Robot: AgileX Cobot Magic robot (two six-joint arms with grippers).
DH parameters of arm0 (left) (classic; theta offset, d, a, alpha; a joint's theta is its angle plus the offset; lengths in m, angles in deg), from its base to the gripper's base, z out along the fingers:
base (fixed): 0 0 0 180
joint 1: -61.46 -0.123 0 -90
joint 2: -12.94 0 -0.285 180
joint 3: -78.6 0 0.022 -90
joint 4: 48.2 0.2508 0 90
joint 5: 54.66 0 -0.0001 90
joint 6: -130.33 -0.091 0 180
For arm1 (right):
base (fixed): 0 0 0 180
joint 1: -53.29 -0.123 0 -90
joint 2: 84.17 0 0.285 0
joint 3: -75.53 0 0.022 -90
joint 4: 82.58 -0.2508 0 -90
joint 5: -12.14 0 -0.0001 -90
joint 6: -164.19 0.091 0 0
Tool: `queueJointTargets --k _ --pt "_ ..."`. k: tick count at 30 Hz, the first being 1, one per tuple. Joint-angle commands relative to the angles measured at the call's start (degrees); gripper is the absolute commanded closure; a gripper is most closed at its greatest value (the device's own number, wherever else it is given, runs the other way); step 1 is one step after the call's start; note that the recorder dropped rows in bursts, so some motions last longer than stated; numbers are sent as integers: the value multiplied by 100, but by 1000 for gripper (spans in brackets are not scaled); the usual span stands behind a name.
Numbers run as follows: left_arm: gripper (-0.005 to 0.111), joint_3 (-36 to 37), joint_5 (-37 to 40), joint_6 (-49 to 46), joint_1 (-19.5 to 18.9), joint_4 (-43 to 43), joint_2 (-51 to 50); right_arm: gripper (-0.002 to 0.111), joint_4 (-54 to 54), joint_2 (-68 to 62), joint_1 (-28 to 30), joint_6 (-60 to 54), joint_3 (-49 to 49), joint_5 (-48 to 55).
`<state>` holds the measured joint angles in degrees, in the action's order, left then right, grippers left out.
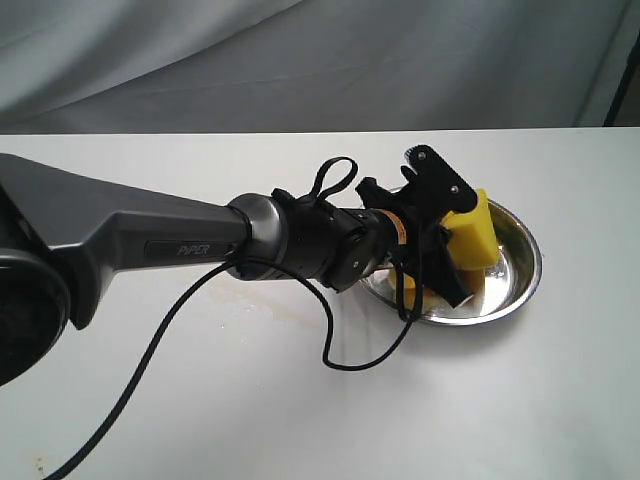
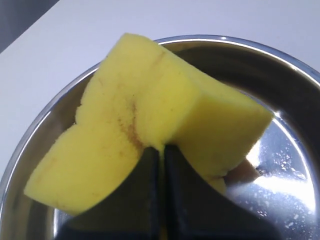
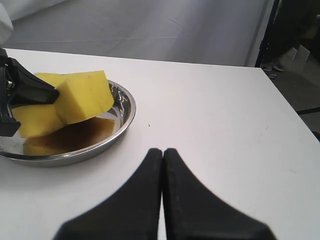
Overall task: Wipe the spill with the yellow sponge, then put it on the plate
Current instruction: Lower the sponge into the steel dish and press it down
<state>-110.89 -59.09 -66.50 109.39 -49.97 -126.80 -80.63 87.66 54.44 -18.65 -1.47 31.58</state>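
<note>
— How much of the round shiny stainless-steel plate (image 1: pixel 527 283) shows from outside?
— Its left part is hidden behind my left gripper (image 1: pixel 462 245) and wrist. The black fingers also cover the middle of the bright yellow rectangular foam sponge (image 1: pixel 478 228).
— And from your left wrist?
— The plate runs off the picture's edges, and so do my fingers. The sponge's pinched fold lies behind them.
— From the right wrist?
— The plate and left gripper are cut off at one edge and my right gripper (image 3: pixel 162 152) at another. The dark brown patch under the sponge could be liquid or reflection; I cannot tell.
</note>
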Motion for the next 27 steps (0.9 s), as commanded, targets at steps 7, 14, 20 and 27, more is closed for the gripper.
queueJointTargets --k 7,14,20,27 --pt "107 -41 -57 -315 4 92 52 108 38 38 -8 26 -22 -21" --pt "107 -41 31 -348 4 92 52 108 38 38 -8 26 -22 -21" --pt "107 -26 36 -348 4 92 52 108 38 38 -8 26 -22 -21" --pt "86 -28 -7 -464 4 92 52 108 38 38 -8 26 -22 -21"
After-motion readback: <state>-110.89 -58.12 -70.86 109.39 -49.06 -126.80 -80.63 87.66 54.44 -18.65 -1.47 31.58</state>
